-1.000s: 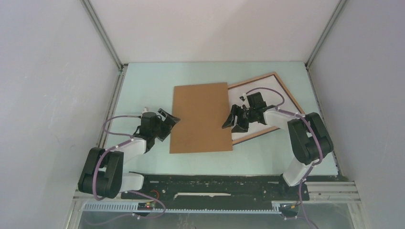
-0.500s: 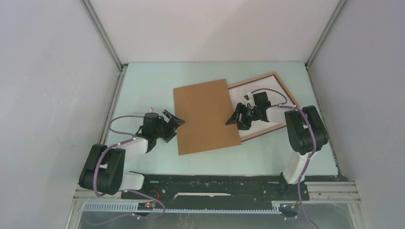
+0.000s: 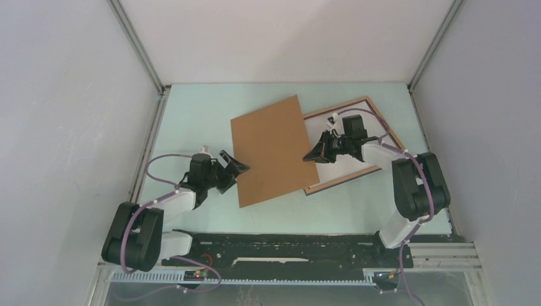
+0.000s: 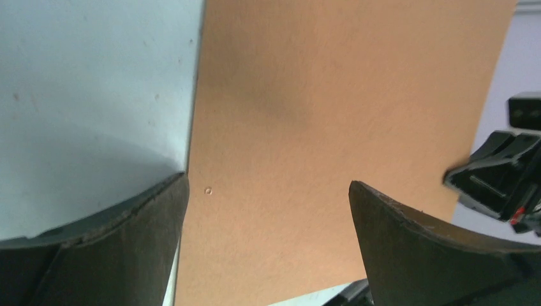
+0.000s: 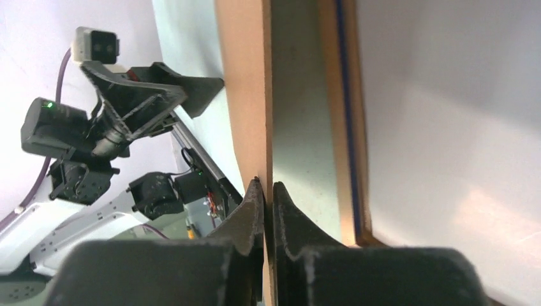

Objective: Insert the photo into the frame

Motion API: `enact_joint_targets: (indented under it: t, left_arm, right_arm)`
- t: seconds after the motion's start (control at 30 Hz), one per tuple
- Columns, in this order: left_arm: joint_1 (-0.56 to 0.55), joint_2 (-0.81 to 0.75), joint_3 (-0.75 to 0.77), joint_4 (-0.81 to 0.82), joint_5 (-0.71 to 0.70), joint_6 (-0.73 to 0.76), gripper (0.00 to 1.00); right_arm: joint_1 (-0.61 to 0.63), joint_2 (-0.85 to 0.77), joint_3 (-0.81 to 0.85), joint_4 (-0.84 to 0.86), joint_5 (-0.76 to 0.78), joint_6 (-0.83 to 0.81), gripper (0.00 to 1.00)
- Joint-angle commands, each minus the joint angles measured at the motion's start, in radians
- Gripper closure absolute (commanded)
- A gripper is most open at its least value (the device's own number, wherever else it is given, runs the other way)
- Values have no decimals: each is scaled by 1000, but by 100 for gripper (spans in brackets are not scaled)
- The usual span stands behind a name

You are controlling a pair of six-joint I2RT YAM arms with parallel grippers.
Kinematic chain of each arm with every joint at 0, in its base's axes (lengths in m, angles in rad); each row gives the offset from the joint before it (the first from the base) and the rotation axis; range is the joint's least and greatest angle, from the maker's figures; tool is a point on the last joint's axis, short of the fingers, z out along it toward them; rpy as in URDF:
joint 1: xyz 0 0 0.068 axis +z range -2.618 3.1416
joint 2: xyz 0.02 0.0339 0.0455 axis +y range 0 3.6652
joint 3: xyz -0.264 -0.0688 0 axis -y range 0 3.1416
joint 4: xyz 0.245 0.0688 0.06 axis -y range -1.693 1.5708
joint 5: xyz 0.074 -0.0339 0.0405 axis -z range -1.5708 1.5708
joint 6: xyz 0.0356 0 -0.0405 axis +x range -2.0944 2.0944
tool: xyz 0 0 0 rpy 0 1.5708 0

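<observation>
Top, left-wrist and right-wrist views of the bench (image 3: pixel 198 121).

**Frame.** The light-brown wooden frame (image 3: pixel 338 181) lies flat toward the far right corner of the bench, turned at an angle to the bench edges. A white surface (image 3: pixel 335 169) fills its opening. In the right wrist view a thin blue line runs along the inner side of one frame rail (image 5: pixel 328 95). No beach print can be made out in any view.

**Brown board.** A plain brown board (image 3: pixel 274 150) occupies the middle of the bench, skewed so that its far right corner points toward the far edge. Its right edge overlaps the left part of the frame.

**Right tool.** The right tool (image 3: pixel 314 155) sits at the board's right edge, above the frame's left part. In the right wrist view the tool (image 5: pixel 266 185) has its two fingers drawn together on the thin edge of the board (image 5: pixel 245 76), pinching it between them.

**Left tool.** The left tool (image 3: pixel 237 164) is at the board's left edge, about halfway along it, well apart from the frame. In the left wrist view the tool (image 4: pixel 268 185) has its fingers spread wide: one finger lies over the bare bench just beside the board's edge, the other over the board (image 4: pixel 332 127) itself. It grips nothing.
</observation>
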Motion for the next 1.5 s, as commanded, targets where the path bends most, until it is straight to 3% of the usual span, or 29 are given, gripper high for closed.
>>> enact_joint_targets:
  t: [0.0, 0.1, 0.3, 0.47, 0.53, 0.7, 0.9, 1.13, 1.37, 1.47]
  left_arm:
    - [-21, -126, -71, -48, 142, 38, 0]
    - [-21, -273, -75, -103, 154, 78, 0]
    - [-21, -576, 24, -383, 107, 186, 0]
    - [-21, -691, 109, -485, 114, 202, 0]
    - [-21, -702, 129, -486, 145, 172, 0]
    - [-21, -749, 194, -518, 202, 107, 1]
    - [-19, -894, 304, -578, 150, 77, 1]
    - [-19, -903, 418, -609, 171, 68, 0]
    - [-18, -792, 473, -569, 181, 44, 0]
    - [47, -730, 528, -608, 219, 56, 0]
  right_arm:
    - [18, -116, 33, -76, 44, -14, 100]
    - [18, -202, 56, -151, 77, -61, 100]
    - [43, -358, 231, -436, 227, -225, 100]
    - [103, -449, 358, -579, 250, -312, 100]
    - [176, -482, 397, -624, 286, -389, 100]
    - [472, -565, 491, -713, 680, -605, 100]
    - [534, -615, 581, -734, 798, -680, 100]
    - [593, -628, 703, -720, 933, -872, 100]
    - [618, -683, 537, -566, 945, -1279, 100]
    - [680, -730, 413, -507, 952, -1499, 100]
